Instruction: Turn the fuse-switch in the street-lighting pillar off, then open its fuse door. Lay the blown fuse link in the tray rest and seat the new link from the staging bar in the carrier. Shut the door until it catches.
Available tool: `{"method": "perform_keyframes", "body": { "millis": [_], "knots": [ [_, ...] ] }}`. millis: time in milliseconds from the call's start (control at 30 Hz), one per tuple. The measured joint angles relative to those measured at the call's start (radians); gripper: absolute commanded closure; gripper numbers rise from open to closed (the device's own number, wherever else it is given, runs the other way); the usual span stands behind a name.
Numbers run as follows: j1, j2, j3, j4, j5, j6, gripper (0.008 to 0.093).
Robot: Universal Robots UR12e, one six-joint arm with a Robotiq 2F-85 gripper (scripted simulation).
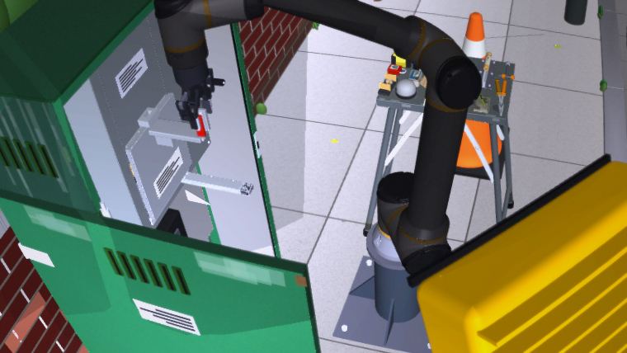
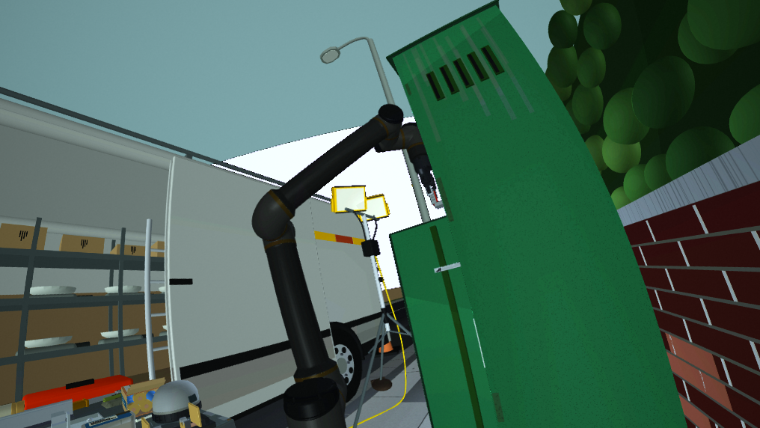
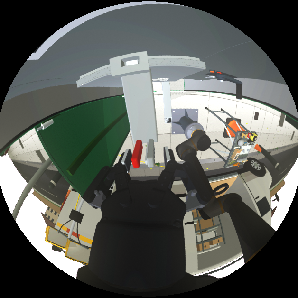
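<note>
My gripper [image 1: 196, 117] [image 3: 146, 157] [image 2: 433, 194] reaches down inside the green pillar [image 1: 79, 131], open around the red tip [image 1: 201, 125] [image 3: 136, 153] of the grey switch lever [image 1: 171, 127] [image 3: 139, 105], holding nothing. A grey tab [image 3: 150, 153] stands beside the red tip between my fingers. Below the lever the grey fuse door [image 1: 160, 175] with a label faces out. A grey bar [image 1: 217, 183] sticks out under it, with a small fitting at its end [image 1: 247, 188]. The fuse links are hidden.
Behind the work is the pillar's grey back panel. The green pillar door [image 1: 175, 280] hangs open in front. A stand with tools [image 1: 443, 87] and an orange cone [image 1: 476, 30] sit beyond the arm's base [image 1: 390, 280]. A yellow case [image 1: 535, 272] fills the near right.
</note>
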Motion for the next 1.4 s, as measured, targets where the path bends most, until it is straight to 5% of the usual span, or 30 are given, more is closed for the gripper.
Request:
{"method": "perform_keyframes", "body": {
  "millis": [967,1400],
  "knots": [
    [0.000,-0.001,-0.002,-0.001,0.000,0.000,0.0934],
    [0.000,-0.001,-0.002,-0.001,0.000,0.000,0.0934]
  ]
}}
